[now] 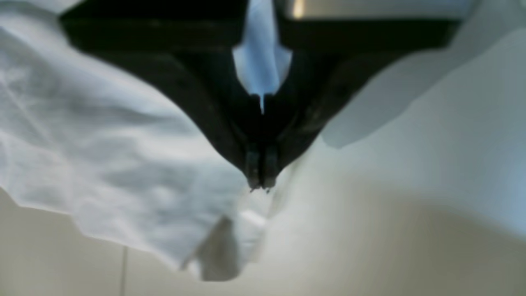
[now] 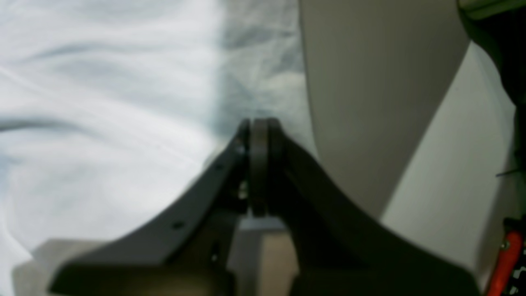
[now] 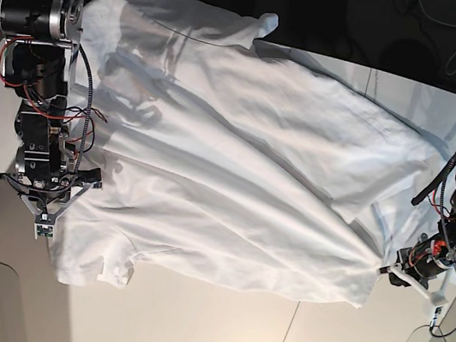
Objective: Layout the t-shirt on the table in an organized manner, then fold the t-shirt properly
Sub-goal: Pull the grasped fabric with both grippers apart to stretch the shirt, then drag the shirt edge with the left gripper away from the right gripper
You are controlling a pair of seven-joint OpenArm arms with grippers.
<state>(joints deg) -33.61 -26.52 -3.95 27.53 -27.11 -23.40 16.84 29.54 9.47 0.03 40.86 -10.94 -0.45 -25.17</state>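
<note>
Across the middle of the counter (image 3: 185, 329) lies the t-shirt (image 3: 234, 189), plain white and heavily creased, spread wide with long folds running from one of my arms toward the other. One short sleeve (image 3: 96, 263) pokes out at the shirt's near edge, and the shirt's far edge hangs past the counter's back rim against the dark background. A thin dark seam (image 3: 287, 332) crosses the bare counter just near of the shirt's hem.

My left tool (image 1: 260, 187) sits at the shirt's edge with its tips pressed together, pinching a fold of cloth that bunches and hangs below them; the fabric pulls taut toward that corner. My right tool (image 2: 259, 123) is at the opposite edge of the shirt, tips also pressed together on the cloth, though the blur keeps me from telling how much fabric is caught. Both arms reach down from the shirt's two sides, wrists low over the counter, cabling trailing behind.
</note>
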